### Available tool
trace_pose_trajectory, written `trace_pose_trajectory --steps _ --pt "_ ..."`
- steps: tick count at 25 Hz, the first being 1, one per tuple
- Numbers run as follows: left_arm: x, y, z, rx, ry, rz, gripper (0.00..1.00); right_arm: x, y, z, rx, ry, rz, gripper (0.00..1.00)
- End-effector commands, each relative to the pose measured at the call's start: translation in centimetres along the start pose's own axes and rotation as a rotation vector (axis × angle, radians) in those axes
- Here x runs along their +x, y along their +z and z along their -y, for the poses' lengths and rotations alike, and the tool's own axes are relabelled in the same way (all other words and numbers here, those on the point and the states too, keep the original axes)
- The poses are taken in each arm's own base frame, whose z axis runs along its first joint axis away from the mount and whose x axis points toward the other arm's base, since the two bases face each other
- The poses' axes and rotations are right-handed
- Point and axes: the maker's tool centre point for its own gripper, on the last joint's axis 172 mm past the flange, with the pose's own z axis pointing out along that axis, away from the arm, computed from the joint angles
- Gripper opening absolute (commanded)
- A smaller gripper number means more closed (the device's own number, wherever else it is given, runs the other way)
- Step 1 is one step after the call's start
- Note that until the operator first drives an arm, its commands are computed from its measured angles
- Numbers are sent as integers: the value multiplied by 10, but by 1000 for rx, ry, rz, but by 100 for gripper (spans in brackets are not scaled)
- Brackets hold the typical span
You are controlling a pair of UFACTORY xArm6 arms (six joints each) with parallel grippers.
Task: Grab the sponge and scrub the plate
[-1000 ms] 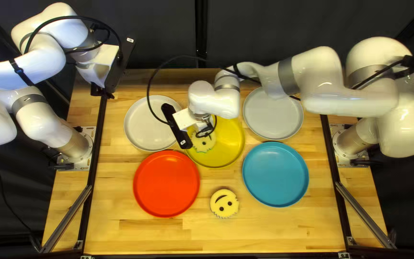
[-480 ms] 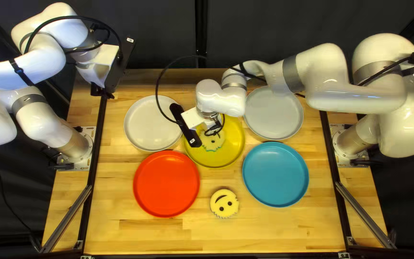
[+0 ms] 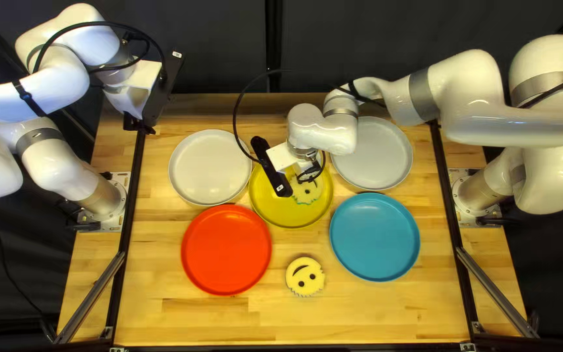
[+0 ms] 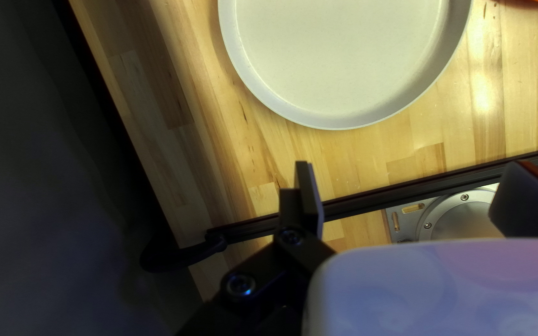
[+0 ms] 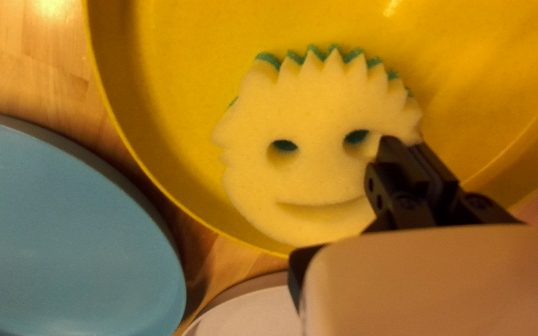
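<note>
Have the yellow sponge [image 5: 306, 174] clamped near its edge by the right gripper [image 3: 272, 166], beside one eye hole. In the right wrist view, see black fingers [image 5: 400, 168] nearly together on the foam. Hold it smile side up, with green beneath, inside the rim of the yellow plate [image 3: 275, 214]. In the top left view, taking twelve o'clock as toward the dark curtain [image 3: 216, 45], find it off the plate's centre toward three o'clock. Cannot tell about full contact beneath.

Reach in with the right arm [image 3: 509, 124] from a base at three o'clock on the wooden table [image 3: 164, 313].

From the yellow plate, find the white plate [image 3: 206, 166] between nine and ten o'clock, the grey plate [image 3: 371, 163] at two, partly behind the right arm, the blue plate [image 3: 374, 236] at four, and the red plate [image 3: 227, 249] between seven and eight. At six o'clock, nearer the table's near edge, see a second sponge [image 3: 305, 276], with its smile toward twelve.

Hold the left gripper [image 3: 139, 125] at ten o'clock from the yellow plate, above the table's edge. In the left wrist view, see its fingers [image 4: 307, 193] wide apart, with the white plate ahead and a black rail [image 4: 381, 196] beneath.
</note>
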Motion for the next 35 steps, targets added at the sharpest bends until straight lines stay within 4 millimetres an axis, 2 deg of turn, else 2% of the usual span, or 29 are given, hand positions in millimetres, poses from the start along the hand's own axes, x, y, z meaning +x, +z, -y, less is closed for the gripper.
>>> trace_pose_trajectory --steps 1,4,6,13,17,21,24,28,32,35 --pt "0 0 0 0 0 0 100 16 1 -27 -7 -12 -11 0" --pt "0 0 0 0 0 0 100 23 3 -36 -8 -17 -19 0" --pt "0 0 0 0 0 0 100 17 5 -37 -5 -20 -19 0" --pt "0 0 0 0 0 0 100 -37 11 -14 24 -14 -15 0" --pt "0 0 0 0 0 0 100 -65 2 3 30 3 -3 0" --pt "0 0 0 0 0 0 100 -79 -2 11 33 18 5 0" --pt "0 0 0 0 0 0 100 -70 2 6 32 21 -6 0" --pt "0 0 0 0 0 0 100 -39 9 -8 20 13 -35 0" --pt "0 0 0 0 0 0 100 -2 7 -32 3 -8 -59 0" --pt "0 0 0 0 0 0 100 11 6 -50 -2 -22 -66 0"
